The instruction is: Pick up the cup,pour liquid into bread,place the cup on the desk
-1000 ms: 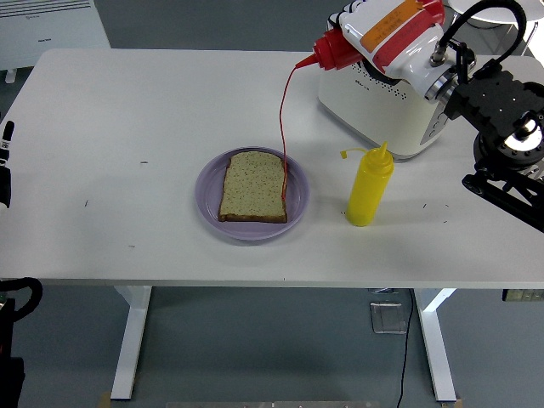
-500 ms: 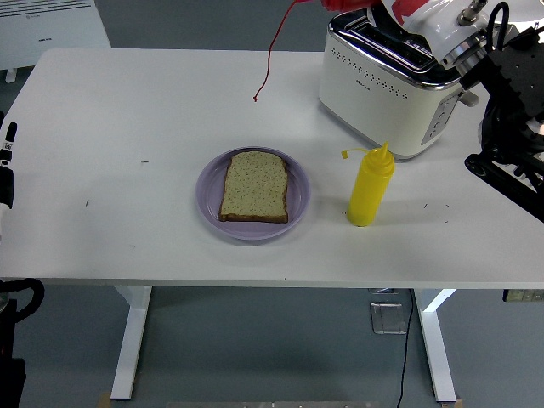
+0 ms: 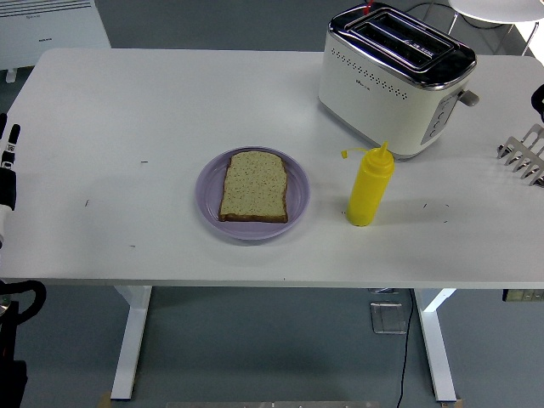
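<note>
A slice of bread lies flat on a purple plate at the middle of the table. No cup is in view. The red bottle from the earlier frames is out of view, except for a small red bit at the top edge behind the toaster. Of my right arm only a dark sliver shows at the right edge; its hand is out of view. My left arm rests at the left edge, far from the plate.
A yellow squeeze bottle stands upright right of the plate. A white toaster stands at the back right. A metal rack sits at the right edge. A white heater stands beyond the table's far left.
My right hand, holding the red bottle, has risen up and out of the picture. The red strand that hung down to the bread went up with it. The rack now shows.
</note>
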Robot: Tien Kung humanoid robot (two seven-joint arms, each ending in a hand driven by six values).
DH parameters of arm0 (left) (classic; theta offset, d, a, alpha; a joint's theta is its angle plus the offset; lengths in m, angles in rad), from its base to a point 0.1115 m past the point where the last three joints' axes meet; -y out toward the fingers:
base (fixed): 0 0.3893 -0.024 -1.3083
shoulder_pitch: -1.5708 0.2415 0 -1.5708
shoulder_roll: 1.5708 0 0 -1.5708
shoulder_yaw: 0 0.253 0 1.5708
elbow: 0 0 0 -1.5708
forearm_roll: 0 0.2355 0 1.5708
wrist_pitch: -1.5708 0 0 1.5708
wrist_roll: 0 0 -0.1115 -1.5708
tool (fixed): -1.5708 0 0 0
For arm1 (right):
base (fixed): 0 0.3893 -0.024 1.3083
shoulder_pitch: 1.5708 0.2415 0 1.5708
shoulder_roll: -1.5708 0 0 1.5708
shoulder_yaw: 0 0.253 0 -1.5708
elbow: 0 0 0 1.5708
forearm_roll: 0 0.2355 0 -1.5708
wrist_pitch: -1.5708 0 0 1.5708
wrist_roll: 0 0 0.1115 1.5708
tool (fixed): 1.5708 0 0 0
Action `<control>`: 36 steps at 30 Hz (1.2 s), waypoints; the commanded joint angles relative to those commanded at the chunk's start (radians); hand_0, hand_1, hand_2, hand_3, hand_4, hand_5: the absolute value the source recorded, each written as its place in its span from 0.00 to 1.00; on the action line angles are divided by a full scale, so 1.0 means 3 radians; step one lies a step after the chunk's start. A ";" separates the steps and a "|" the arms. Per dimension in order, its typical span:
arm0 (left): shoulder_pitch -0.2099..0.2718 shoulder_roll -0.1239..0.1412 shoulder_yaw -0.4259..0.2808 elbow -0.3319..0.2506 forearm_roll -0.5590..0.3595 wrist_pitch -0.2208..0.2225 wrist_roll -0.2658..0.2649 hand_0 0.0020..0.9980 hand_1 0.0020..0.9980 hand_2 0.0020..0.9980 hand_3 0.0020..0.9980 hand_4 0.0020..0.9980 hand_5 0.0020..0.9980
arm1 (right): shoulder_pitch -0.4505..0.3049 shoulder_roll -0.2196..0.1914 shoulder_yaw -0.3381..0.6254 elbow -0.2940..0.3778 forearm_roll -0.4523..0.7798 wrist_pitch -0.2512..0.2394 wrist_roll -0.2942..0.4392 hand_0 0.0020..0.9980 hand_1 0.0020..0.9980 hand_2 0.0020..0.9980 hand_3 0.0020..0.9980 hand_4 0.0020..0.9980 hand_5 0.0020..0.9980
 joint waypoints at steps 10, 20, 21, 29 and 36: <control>-0.0014 -0.0006 0.0012 0.0000 0.0000 -0.0001 0.0002 0.81 0.75 0.74 0.73 0.49 1.00 | -0.0485 0.0029 0.0140 0.0077 0.1387 0.0088 0.0207 0.25 0.31 0.41 0.50 0.39 0.02; -0.0016 -0.0009 0.0012 -0.0001 0.0000 0.0001 0.0002 0.81 0.75 0.74 0.73 0.48 1.00 | -0.0877 0.0182 0.0482 0.0059 0.2786 0.0756 0.0506 0.26 0.31 0.41 0.50 0.39 0.03; -0.0016 -0.0009 0.0011 -0.0001 0.0001 0.0001 0.0001 0.81 0.75 0.74 0.73 0.48 1.00 | -0.0896 0.0184 0.0484 0.0047 0.2937 0.0809 0.0526 0.26 0.31 0.41 0.50 0.39 0.03; -0.0018 -0.0015 0.0019 0.0004 -0.0001 0.0002 0.0003 0.81 0.75 0.74 0.73 0.48 1.00 | -0.1179 0.0223 0.0494 -0.0170 0.4064 0.1334 0.0918 0.27 0.31 0.41 0.51 0.35 0.07; -0.0017 -0.0018 0.0022 0.0004 0.0000 0.0003 0.0004 0.81 0.75 0.74 0.73 0.48 1.00 | -0.1394 0.0286 0.0575 -0.0279 0.4182 0.1518 0.1248 0.27 0.32 0.41 0.51 0.35 0.07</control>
